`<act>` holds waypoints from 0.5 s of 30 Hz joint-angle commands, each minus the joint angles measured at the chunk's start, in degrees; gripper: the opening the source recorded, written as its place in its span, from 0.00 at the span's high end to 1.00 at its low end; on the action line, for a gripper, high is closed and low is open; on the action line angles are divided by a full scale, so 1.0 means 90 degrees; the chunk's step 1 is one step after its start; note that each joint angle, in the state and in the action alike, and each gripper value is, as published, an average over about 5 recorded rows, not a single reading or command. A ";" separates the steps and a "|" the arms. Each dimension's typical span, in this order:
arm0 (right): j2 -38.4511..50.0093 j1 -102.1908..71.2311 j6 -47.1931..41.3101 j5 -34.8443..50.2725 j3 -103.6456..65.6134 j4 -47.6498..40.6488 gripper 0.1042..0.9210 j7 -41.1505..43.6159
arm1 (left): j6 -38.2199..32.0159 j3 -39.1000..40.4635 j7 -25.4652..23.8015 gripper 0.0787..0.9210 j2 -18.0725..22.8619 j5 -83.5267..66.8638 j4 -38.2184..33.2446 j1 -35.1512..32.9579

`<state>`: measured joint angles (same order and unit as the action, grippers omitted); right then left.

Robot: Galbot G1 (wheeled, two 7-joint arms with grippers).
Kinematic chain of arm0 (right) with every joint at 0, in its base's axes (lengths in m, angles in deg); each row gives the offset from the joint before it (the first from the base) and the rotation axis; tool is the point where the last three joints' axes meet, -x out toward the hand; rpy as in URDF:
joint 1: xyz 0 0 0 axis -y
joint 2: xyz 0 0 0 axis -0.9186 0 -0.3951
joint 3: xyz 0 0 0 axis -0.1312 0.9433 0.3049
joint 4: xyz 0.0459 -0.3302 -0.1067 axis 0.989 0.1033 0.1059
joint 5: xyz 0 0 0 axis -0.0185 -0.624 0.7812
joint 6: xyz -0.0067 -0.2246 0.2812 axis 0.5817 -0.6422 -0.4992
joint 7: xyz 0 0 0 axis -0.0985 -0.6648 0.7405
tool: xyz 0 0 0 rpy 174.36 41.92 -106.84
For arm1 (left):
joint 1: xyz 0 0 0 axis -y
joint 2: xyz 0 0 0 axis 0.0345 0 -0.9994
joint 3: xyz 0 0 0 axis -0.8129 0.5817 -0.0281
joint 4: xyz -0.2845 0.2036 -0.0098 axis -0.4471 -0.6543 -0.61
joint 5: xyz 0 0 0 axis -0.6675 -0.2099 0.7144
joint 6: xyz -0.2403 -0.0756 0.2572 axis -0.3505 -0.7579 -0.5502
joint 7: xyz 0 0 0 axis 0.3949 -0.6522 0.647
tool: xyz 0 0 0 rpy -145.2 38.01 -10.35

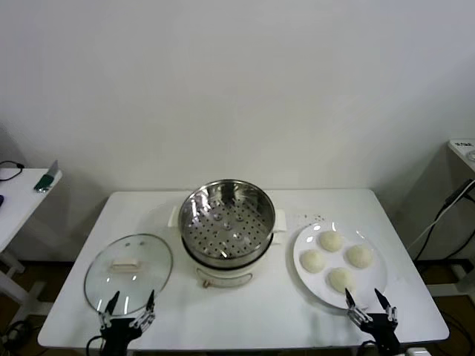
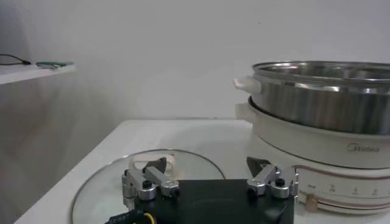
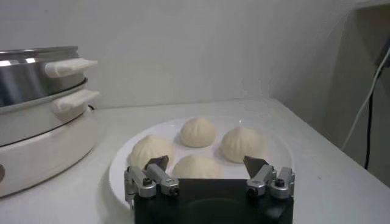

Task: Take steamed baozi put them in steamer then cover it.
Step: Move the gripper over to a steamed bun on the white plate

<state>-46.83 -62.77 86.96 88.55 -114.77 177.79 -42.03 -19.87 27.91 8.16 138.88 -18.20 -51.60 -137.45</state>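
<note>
Four baozi (image 1: 340, 279) sit on a white plate (image 1: 303, 273), right side of the counter (image 1: 245, 319), just beside the steamer (image 1: 226, 222). Two-by-two cluster, close together, none in the pot. Wrist view of the same: four pleated buns (image 3: 198, 132) on the plate (image 3: 119, 176), steamer handle (image 3: 70, 67) off to the side.

Steamer is mid-counter, uncovered, perforated floor bare, steel pot on a white base (image 2: 317, 143) with a dial on the front.

Cover (image 1: 128, 274) lies flat on the counter left of the steamer, handle (image 1: 125, 262) up, near the pot but not touching. Left wrist view shows its glass (image 2: 109, 189) and handle (image 2: 146, 161) right under the fingers.

Left pincer (image 1: 128, 305) hovers at the near edge of the cover, fingers spread wide, gripping nothing. Same in its own camera (image 2: 210, 173).

Right pincer (image 1: 368, 300) is at the near edge of the plate, just short of the closest bun, also spread wide and empty (image 3: 208, 171).

Second white table (image 1: 18, 193) at far left, small green item (image 1: 46, 180) on it. Cables (image 1: 445, 204) hang at far right.
</note>
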 commanded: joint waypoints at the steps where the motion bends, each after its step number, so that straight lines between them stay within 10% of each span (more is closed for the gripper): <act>1: 0.0164 0.0423 -0.0665 -0.0320 -0.0193 0.0222 0.12 -0.0010 | 0.0008 0.0020 -0.0001 0.12 -0.0018 0.0017 -0.0012 0.0002; 15: 0.3410 0.4012 -0.2530 -0.0785 0.1026 -0.0778 0.12 0.1658 | -0.0092 0.0131 0.0010 0.12 -0.0113 -0.0003 -0.0064 -0.0030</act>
<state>-32.40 -44.17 72.76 83.99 -112.37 176.30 -36.54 -20.29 28.90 8.21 137.92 -18.16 -52.13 -137.59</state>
